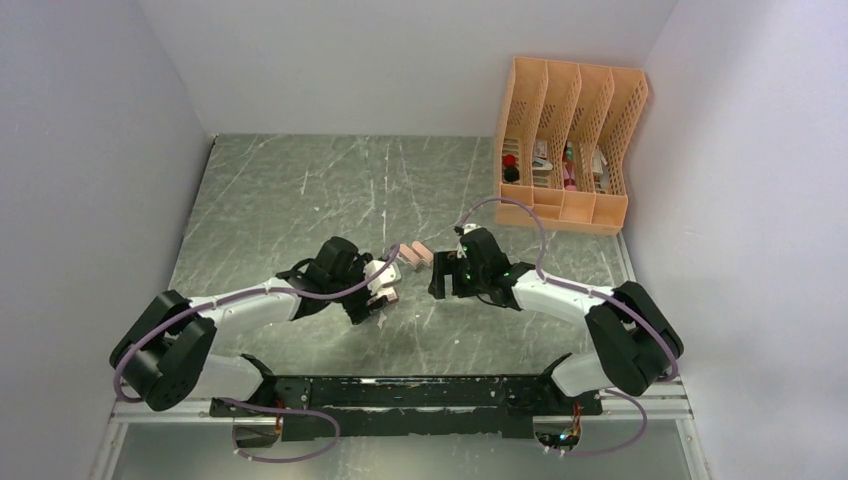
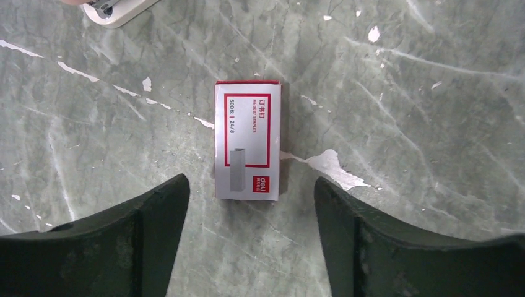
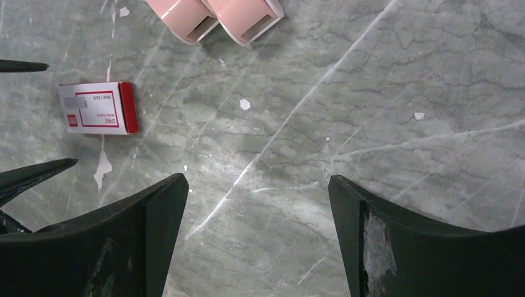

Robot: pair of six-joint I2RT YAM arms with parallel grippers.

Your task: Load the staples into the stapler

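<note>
The staples' red-and-white box (image 2: pixel 247 139) lies flat and closed on the marble table. Its near end sits just ahead of my left gripper (image 2: pixel 251 185), whose fingers (image 2: pixel 155 216) stand open on either side of it without touching. From above, the left gripper (image 1: pixel 375 292) hovers over the box (image 1: pixel 392 297). Two salmon-pink staplers (image 1: pixel 415 256) lie side by side just beyond it, and also show as staplers (image 3: pixel 213 18) in the right wrist view. My right gripper (image 3: pixel 257 185) is open over bare table, to the right of the box (image 3: pixel 99 108).
An orange file organiser (image 1: pixel 565 140) holding small items stands at the back right against the wall. White walls close in the table on the left, back and right. A black rail (image 1: pixel 420 392) carrying the arm bases runs along the near edge.
</note>
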